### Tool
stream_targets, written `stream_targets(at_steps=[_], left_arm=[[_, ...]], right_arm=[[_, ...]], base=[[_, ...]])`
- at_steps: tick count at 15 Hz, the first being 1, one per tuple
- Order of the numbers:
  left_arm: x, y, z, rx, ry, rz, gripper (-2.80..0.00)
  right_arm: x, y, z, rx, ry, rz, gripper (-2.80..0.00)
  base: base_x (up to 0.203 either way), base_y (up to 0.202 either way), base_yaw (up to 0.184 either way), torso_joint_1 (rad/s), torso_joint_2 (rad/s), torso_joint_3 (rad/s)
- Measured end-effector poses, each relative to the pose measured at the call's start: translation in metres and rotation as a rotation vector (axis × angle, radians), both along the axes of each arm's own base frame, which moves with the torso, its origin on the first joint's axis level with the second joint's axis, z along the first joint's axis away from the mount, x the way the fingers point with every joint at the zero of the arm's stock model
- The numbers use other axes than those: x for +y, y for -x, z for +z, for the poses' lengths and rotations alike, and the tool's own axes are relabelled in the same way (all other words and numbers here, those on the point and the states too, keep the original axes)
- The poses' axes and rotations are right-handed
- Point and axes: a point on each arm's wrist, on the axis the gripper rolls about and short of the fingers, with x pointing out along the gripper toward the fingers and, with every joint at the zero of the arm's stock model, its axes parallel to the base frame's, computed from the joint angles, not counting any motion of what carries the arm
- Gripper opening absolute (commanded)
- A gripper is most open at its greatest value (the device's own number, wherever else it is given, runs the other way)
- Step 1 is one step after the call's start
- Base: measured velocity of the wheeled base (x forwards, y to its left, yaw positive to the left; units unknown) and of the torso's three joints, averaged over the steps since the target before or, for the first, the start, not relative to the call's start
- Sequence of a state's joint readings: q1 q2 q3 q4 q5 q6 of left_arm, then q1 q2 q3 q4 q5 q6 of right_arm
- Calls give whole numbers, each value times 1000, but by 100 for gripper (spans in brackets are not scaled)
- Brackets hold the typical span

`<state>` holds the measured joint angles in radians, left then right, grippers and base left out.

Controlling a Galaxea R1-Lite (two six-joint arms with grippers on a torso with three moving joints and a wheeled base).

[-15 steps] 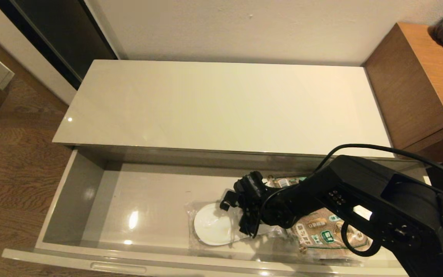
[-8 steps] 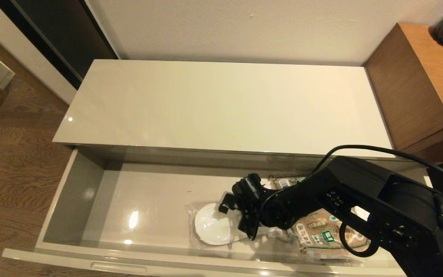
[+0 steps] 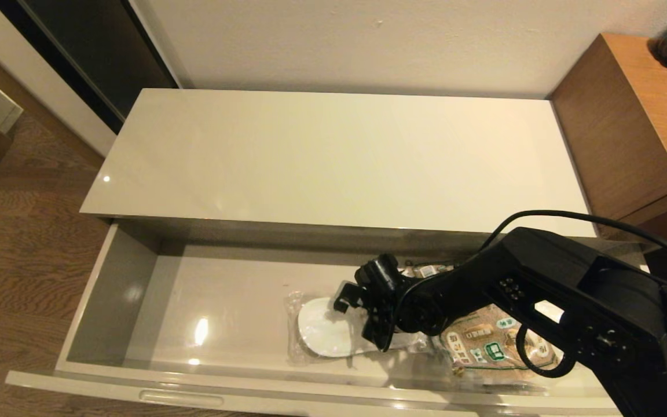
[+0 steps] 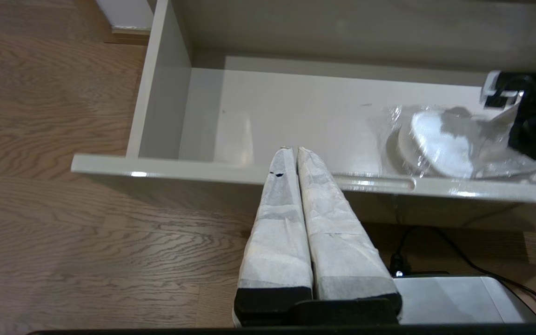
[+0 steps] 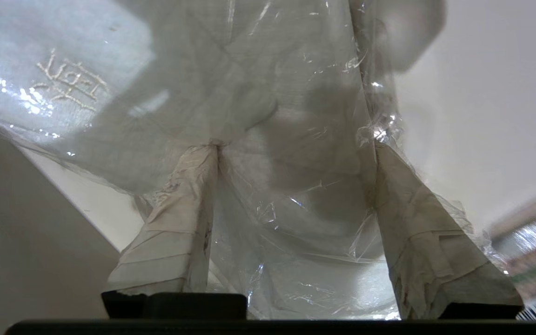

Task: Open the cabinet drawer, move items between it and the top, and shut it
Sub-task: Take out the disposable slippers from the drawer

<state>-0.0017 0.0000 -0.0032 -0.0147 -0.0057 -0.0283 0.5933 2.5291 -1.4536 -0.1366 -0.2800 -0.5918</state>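
Status: cabinet drawer (image 3: 136,301) pulled fully out. The top (image 3: 333,156) carries nothing.

Right gripper (image 3: 368,324) is down inside the drawer on the clear-wrapped slippers (image 3: 325,335). Jaws: partly closed, one padded finger (image 5: 175,223) pressed against each side of the pkg, wrap and white fabric bunched between them. Grip reads as made, but not confirmed firm.

Change vs. one sec ago: the slippers pkg has shifted slightly in the drawer and its toe end now sits a little further from the front wall. Judged meaning: closing phase is about done; pkg is moving w/ the gripper, so the lift toward the top can follow.

Grain bag (image 3: 484,344) lies just outboard of the jaws, under the right forearm, not contacted by the fingers.

Left gripper (image 4: 291,160) is parked outside the drawer front, fingers pressed together, nothing held.

Caution: slick film may slip during lift.
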Motion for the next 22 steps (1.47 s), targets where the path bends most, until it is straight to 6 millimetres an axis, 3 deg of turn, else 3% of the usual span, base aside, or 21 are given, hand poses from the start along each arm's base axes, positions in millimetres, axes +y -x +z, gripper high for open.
stream_targets(at_steps=[5,10,19,22], left_arm=[[0,0,0,0,0,0,-280],[0,0,0,0,0,1,-280],[0,0,0,0,0,0,-280],[0,0,0,0,0,1,-280]], right_arm=[[-21,-19,37,16,17,-68,-280],[-24,-21,50,12,16,-80,-280],[-37,-4,82,63,8,-133,-280],[-38,4,85,73,12,-129,-280]], base=[[0,0,0,0,0,0],[0,0,0,0,0,0],[0,0,0,0,0,0],[0,0,0,0,0,0]])
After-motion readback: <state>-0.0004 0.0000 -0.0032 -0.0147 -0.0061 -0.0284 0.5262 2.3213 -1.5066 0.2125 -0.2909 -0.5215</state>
